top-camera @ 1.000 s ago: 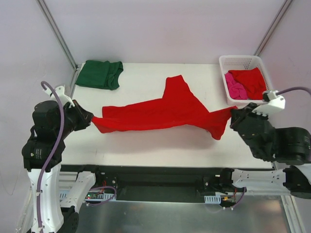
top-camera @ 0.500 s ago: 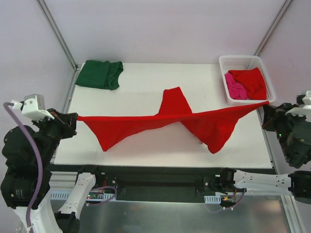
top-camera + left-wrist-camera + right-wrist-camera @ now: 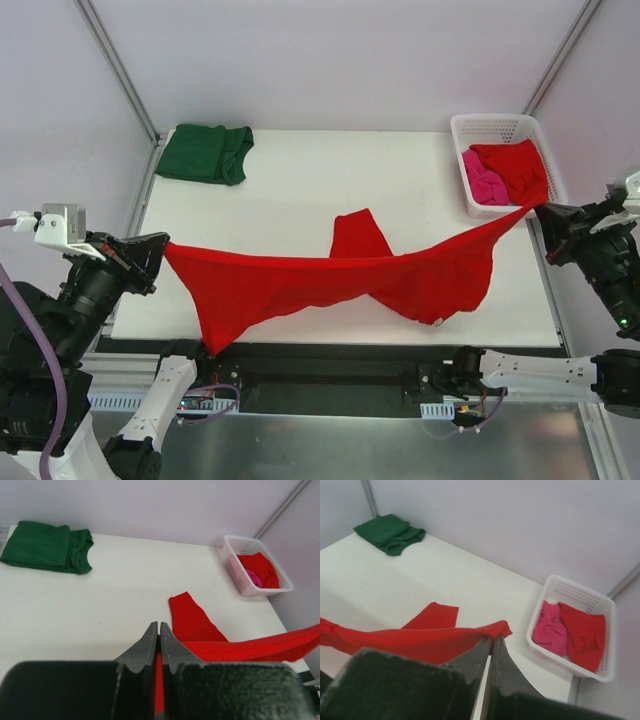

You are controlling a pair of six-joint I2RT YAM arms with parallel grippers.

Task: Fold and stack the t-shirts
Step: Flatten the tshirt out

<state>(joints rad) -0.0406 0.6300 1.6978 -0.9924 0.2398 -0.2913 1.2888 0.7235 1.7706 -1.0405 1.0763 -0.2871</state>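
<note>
Likely lab: white-walled test booth [image 3: 330,60]

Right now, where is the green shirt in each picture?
Top view: the green t-shirt lies in the upper left, at the far side from the arms.
Left wrist view: the green t-shirt is in the upper left corner.
Right wrist view: the green t-shirt is at the upper left.
Shared landmark: the white basket, on the right in all three.

We see the bright red t-shirt [image 3: 330,280] stretched wide, both ends lifted, its middle sagging, one flap lying on the tabletop [image 3: 300,190]. The dark green t-shirt [image 3: 205,153] lies folded at the far-left corner. A second red t-shirt [image 3: 515,168] and a pink t-shirt [image 3: 483,185] lie crumpled in the white basket [image 3: 490,120].
</note>
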